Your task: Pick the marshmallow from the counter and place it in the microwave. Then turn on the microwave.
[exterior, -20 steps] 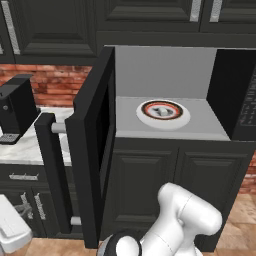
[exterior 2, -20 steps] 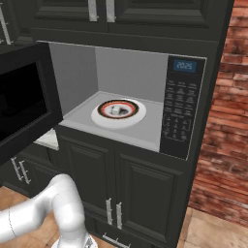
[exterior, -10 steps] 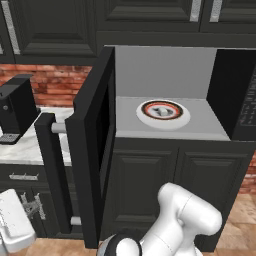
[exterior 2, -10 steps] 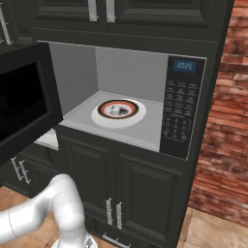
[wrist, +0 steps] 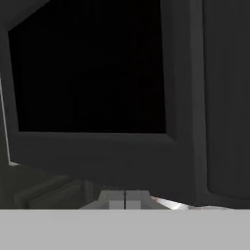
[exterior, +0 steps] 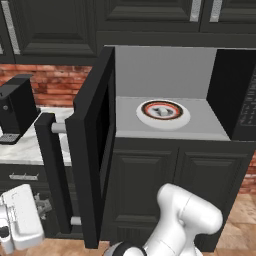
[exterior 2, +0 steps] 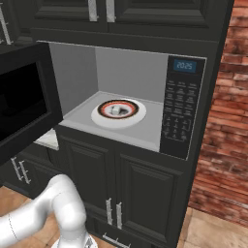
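The microwave (exterior: pixel 165 75) stands open, its dark glass door (exterior: pixel 95 150) swung out to the left with the black bar handle (exterior: pixel 52 170) on its outer face. The marshmallow (exterior: pixel 161 111) (exterior 2: pixel 116 110), a tiny whitish cube, lies on the red-ringed white turntable (exterior: pixel 145 116) (exterior 2: pixel 99 116) inside. My gripper (exterior: pixel 22 222) hangs low at the left, outside the door and below the counter (exterior: pixel 25 147). In the hand view my gripper (wrist: pixel 125 199) is shut on nothing, its tips pressed together, facing the door's dark glass (wrist: pixel 93 73).
A black coffee machine (exterior: pixel 17 107) stands on the counter against the brick wall. The keypad (exterior 2: pixel 179 111) runs down the microwave's right side. Dark cabinets with silver handles (exterior 2: pixel 112 213) sit below, and a brick wall (exterior 2: pixel 223 135) stands to the right.
In the left base view my hand has drifted a little up and to the right, closer to the outer face of the door. The marshmallow and door have not moved.
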Robot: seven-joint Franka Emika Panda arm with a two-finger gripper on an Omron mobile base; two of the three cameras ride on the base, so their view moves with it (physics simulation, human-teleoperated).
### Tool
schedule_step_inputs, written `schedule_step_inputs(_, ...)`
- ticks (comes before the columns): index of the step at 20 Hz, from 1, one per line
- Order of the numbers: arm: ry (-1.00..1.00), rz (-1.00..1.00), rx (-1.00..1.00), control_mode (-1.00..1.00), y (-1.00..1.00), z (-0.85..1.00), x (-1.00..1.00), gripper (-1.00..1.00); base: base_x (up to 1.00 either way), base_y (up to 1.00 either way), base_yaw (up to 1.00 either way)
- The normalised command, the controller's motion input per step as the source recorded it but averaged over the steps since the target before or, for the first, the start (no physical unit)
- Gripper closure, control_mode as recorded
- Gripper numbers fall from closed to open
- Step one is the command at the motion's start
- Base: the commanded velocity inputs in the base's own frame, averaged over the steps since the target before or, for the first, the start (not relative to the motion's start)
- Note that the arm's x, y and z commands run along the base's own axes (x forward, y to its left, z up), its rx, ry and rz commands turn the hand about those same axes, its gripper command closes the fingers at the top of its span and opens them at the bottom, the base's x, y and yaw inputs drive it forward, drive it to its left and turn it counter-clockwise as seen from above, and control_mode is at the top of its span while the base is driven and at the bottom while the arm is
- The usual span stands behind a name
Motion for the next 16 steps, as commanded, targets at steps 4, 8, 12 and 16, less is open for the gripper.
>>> schedule_step_inputs(4, -0.01, -0.02, 0.0, -1.0, -0.42, 0.04, -0.09, 1.0, 0.0, 0.0, 0.0)
schedule_step_inputs(8, 0.0, -0.01, 0.0, -1.0, -0.41, 0.0, -0.09, 1.0, 0.0, 0.0, 0.0)
schedule_step_inputs(12, 0.0, 0.0, 0.0, -1.0, -0.38, 0.0, -0.07, 1.0, 0.0, 0.0, 0.0)
schedule_step_inputs(16, 0.0, 0.0, 0.0, -1.0, -0.33, 0.04, -0.04, 1.0, 0.0, 0.0, 0.0)
